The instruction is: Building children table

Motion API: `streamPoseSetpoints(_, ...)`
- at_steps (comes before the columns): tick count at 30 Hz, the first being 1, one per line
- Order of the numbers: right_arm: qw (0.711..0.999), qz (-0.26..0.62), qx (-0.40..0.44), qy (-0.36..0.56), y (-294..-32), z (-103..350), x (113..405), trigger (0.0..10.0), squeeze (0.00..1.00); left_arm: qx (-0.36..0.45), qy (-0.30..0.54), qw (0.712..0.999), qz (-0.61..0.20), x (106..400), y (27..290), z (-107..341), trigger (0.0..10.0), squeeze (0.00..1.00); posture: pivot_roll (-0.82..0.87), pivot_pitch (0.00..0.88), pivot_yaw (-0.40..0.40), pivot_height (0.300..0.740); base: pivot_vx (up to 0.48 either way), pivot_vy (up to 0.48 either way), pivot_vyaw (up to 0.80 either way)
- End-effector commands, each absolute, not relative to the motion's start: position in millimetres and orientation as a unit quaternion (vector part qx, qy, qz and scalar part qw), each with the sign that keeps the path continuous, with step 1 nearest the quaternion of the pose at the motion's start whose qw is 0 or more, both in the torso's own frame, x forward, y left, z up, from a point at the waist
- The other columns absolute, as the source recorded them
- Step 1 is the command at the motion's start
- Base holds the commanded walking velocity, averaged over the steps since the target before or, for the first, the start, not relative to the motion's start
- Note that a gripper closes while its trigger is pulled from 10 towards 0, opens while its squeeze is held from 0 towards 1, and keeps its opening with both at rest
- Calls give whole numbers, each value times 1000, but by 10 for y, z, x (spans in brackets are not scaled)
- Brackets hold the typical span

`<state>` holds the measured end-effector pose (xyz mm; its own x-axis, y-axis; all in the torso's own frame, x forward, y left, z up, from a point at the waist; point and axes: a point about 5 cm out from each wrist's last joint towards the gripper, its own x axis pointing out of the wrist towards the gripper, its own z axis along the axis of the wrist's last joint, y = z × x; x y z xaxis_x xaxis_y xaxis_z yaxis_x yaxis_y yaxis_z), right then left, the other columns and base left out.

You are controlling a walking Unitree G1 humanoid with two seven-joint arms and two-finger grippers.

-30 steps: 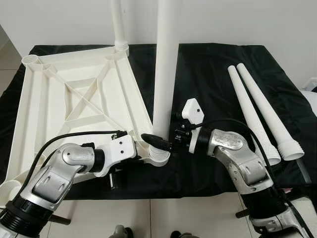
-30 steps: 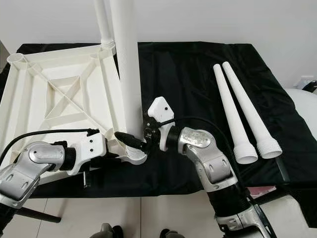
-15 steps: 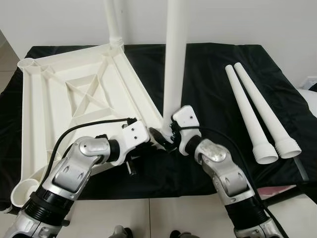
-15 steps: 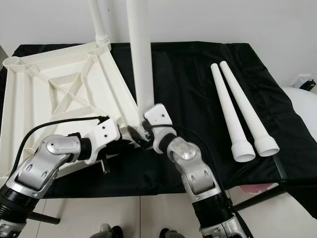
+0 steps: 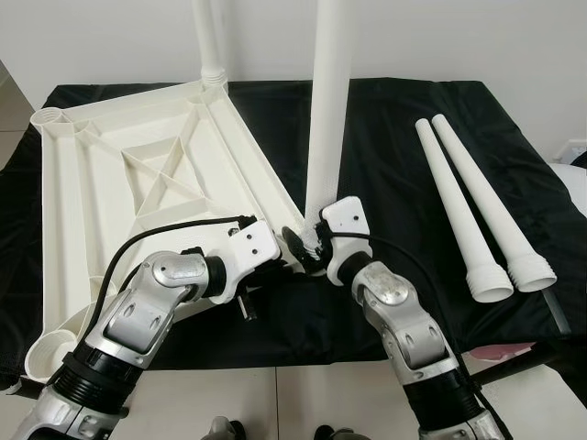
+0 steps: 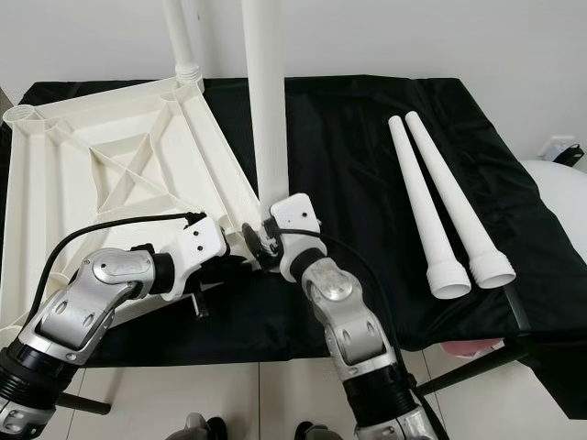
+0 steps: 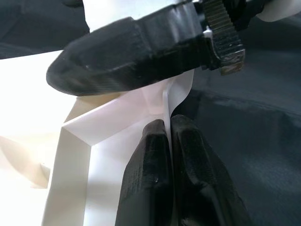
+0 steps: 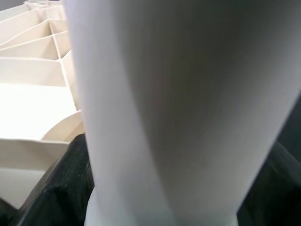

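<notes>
While the upturned white tabletop lies on the black-draped bench, a thin rib at its near corner is pinched between the pressed-together fingers of the left gripper. Just beside it, the upright table leg is clasped low down by the right gripper. Two spare legs lie side by side, rightward. If tilted, the leg could cross-thread or slip.

The upturned table top lies on the left half of the work surface. One leg stands at its far right corner, another leg at its near right corner. Two loose legs lie side by side toward the right edge.
</notes>
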<state>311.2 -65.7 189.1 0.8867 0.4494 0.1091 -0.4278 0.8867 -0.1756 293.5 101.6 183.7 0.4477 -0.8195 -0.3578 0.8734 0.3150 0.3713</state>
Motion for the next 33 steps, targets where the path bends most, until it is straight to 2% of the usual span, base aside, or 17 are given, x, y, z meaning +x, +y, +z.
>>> streamPoseSetpoints(1,966,227,-62,-111,-629,2048,3128,10000,0,268,16,800,-537,2880,948,1963,10000,0,29,169,19,740,0,0,0)
streamPoseSetpoints(15,943,309,-12,-122,-490,2115,2994,10000,0,266,19,801,-536,2875,937,1943,10000,0,20,170,20,740,0,0,0)
streamPoseSetpoints(18,942,315,-32,-114,-512,2091,3002,10000,0,267,19,798,-540,2876,919,1940,10000,0,17,173,24,740,0,0,0)
streamPoseSetpoints(30,959,270,-36,-83,-606,2029,3109,10000,0,268,19,795,-543,2875,904,1942,10000,0,17,174,24,740,0,0,0)
streamPoseSetpoints(31,960,264,-33,-82,-603,2025,3112,5333,0,268,19,796,-543,2877,903,1943,10000,0,18,174,24,740,0,0,0)
streamPoseSetpoints(32,960,264,-33,-82,-603,2025,3112,5333,0,268,19,796,-543,2877,903,1943,10000,0,18,174,24,740,0,0,0)
streamPoseSetpoints(33,962,260,-29,-83,-598,2028,3111,4039,0,268,19,796,-542,2877,903,1942,10000,0,17,174,23,740,0,0,0)
